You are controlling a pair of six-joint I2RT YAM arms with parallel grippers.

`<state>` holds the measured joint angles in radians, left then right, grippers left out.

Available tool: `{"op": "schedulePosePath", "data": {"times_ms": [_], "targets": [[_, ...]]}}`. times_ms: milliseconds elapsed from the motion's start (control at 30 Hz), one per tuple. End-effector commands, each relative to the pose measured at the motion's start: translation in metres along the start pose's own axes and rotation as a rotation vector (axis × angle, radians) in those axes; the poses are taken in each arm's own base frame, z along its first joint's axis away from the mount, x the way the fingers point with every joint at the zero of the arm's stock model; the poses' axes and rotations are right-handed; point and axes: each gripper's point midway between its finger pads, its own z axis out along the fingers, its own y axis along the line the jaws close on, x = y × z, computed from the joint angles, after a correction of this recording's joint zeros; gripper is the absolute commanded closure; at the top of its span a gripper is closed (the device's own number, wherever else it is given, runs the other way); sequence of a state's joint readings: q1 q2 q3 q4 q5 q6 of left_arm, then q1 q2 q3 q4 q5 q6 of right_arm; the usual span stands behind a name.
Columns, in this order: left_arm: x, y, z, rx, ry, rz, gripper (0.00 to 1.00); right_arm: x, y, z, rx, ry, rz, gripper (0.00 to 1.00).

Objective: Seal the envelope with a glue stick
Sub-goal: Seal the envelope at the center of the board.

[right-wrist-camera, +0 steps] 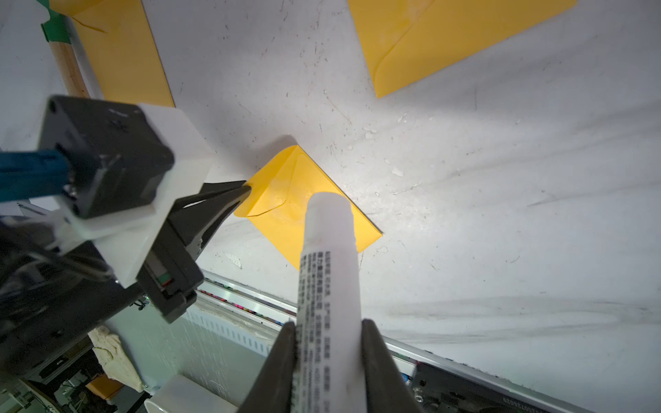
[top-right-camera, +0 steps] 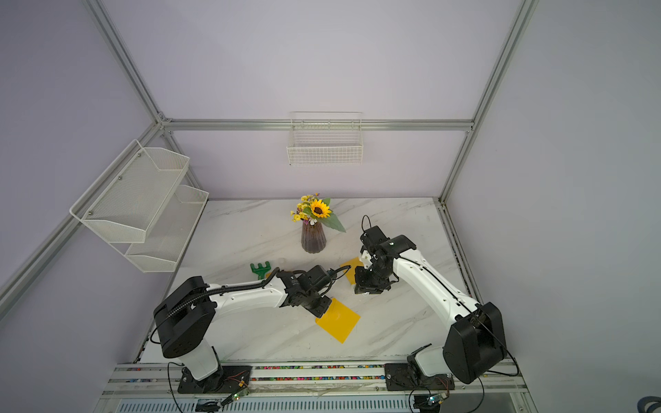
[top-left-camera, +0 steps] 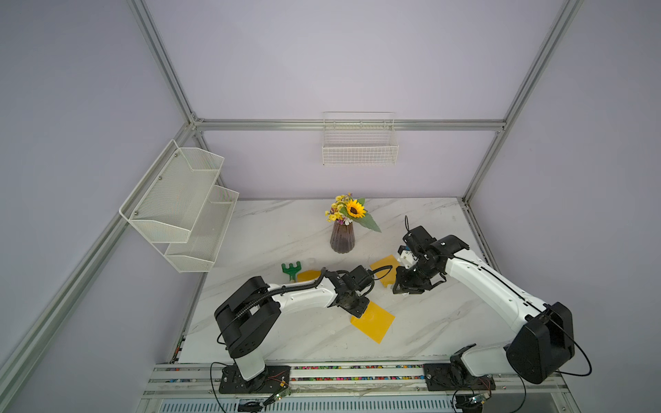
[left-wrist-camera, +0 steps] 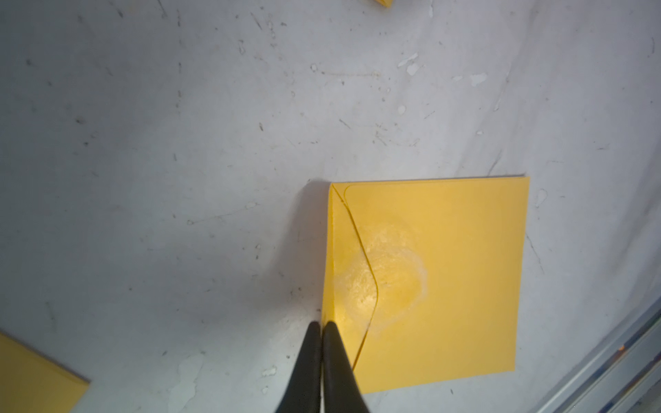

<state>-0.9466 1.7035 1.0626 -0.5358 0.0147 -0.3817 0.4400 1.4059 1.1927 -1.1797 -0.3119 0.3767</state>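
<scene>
Three yellow envelopes lie on the tabletop (top-left-camera: 272, 232) in both top views: the near envelope (top-left-camera: 375, 323) juts from under the left pincer (top-left-camera: 357, 314), a second envelope (top-left-camera: 384, 266) lies beside the right pincer (top-left-camera: 402, 289), and a third envelope (top-left-camera: 308, 275) sits next to a green toy rake (top-left-camera: 291, 270). In the left wrist view the left pincer's tips are together, pinching the near envelope's folded edge; a glue smear (left-wrist-camera: 382, 279) lies just beyond them at the flap. In the right wrist view the right pincer is clamped on the glue stick (right-wrist-camera: 329, 257), whose far end points at that envelope, close to the left pincer's tips.
</scene>
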Motion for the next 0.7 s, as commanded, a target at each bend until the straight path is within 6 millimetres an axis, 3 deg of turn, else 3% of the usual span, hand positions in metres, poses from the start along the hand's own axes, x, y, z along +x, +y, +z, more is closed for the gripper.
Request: {"op": "schedulePosePath", "data": {"times_ms": [0, 300, 667], "targets": [[-0.008, 0.019, -0.023, -0.045, -0.057, -0.015, 0.93, -0.003, 0.001, -0.010, 0.004, -0.029, -0.012, 1.00], [0.013, 0.076, -0.028, -0.234, 0.027, -0.026, 0.93, -0.003, -0.001, -0.009, 0.013, -0.028, -0.013, 1.00], [0.005, 0.058, -0.014, -0.187, 0.048, -0.013, 0.92, 0.000, -0.005, -0.007, 0.029, -0.018, -0.007, 1.00]]}}
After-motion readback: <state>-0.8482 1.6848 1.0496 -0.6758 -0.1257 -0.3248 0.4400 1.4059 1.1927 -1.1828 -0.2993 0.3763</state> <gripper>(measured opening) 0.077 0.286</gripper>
